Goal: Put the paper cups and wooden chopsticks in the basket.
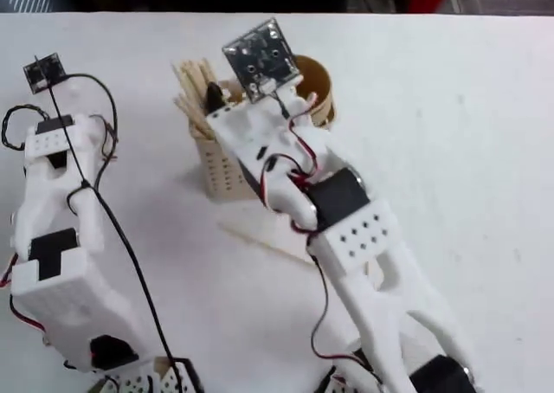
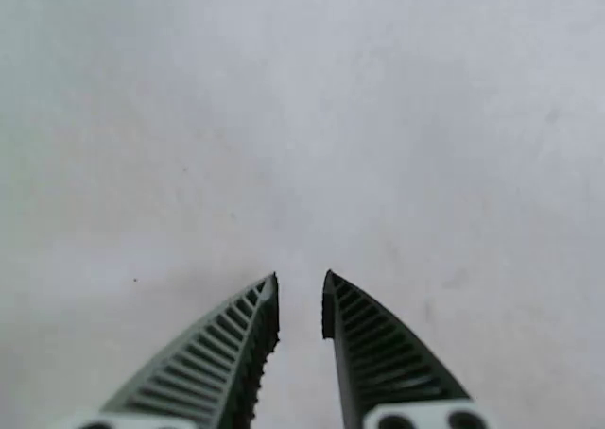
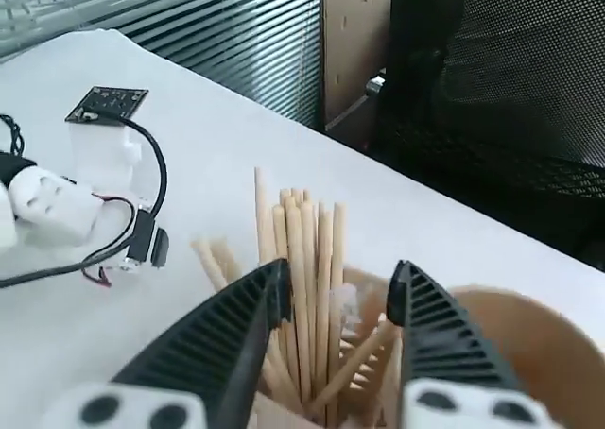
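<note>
From above, the basket (image 1: 222, 175) already holds the wooden chopsticks (image 1: 196, 88), with a paper cup (image 1: 317, 83) alongside. What looks like one loose stick (image 1: 258, 235) lies on the counter (image 1: 450, 107). The left pincer (image 2: 300, 285) hangs narrowly parted over bare counter. The right pincer (image 3: 336, 287) stands open, with the chopsticks just under its tips and the cup beside one jaw.

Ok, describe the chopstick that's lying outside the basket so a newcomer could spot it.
On the white table, find the right arm stretched over the pale perforated basket. Just on the arm-base side of that basket, one loose chopstick runs partly under the arm. It lies flat on the table, while the other chopsticks stand upright in the basket.
</note>
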You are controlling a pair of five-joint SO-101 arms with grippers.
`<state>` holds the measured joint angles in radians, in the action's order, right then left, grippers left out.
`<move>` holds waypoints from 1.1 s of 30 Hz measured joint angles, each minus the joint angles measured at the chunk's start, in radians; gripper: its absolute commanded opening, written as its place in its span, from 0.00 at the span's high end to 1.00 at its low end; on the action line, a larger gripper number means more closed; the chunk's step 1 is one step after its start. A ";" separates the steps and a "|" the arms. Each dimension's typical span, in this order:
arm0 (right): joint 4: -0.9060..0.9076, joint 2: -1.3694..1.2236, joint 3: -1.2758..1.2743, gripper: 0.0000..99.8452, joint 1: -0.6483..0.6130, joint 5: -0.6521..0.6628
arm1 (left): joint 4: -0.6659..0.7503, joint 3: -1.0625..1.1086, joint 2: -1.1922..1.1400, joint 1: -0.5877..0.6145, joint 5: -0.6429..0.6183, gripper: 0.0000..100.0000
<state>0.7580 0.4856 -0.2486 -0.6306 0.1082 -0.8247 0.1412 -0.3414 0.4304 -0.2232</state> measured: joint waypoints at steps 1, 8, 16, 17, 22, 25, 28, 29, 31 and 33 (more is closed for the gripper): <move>0.052 0.034 -0.002 0.82 0.000 0.002 | 0.000 0.000 0.000 0.000 0.000 0.91; 0.560 0.147 -0.015 0.82 -0.075 0.342 | 0.000 0.000 0.000 0.000 0.000 0.91; 0.605 -0.032 -0.347 0.82 -0.132 0.505 | 0.000 0.000 0.000 0.000 0.000 0.91; 0.540 -0.060 -0.407 0.82 -0.132 0.506 | 0.000 0.000 0.000 0.000 0.000 0.91; 0.253 -0.204 -0.566 0.82 -0.135 0.512 | 0.000 0.000 0.000 0.000 0.000 0.91; 0.181 -0.267 -0.575 0.82 -0.120 0.514 | 0.000 0.000 0.000 0.000 0.000 0.91; 0.100 -0.322 -0.578 0.82 -0.075 0.514 | 0.000 0.000 0.000 0.000 0.000 0.91; 0.078 -0.338 -0.578 0.82 -0.055 0.514 | 0.000 0.000 0.000 0.000 0.000 0.91; 0.044 -0.367 -0.577 0.82 -0.020 0.514 | 0.000 0.000 0.000 0.000 0.000 0.91; 0.035 -0.388 -0.571 0.83 -0.002 0.514 | 0.000 0.000 0.000 0.000 0.000 0.91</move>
<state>0.7933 0.0974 -0.8193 -0.6322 0.6222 -0.8247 0.1412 -0.3414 0.4304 -0.2232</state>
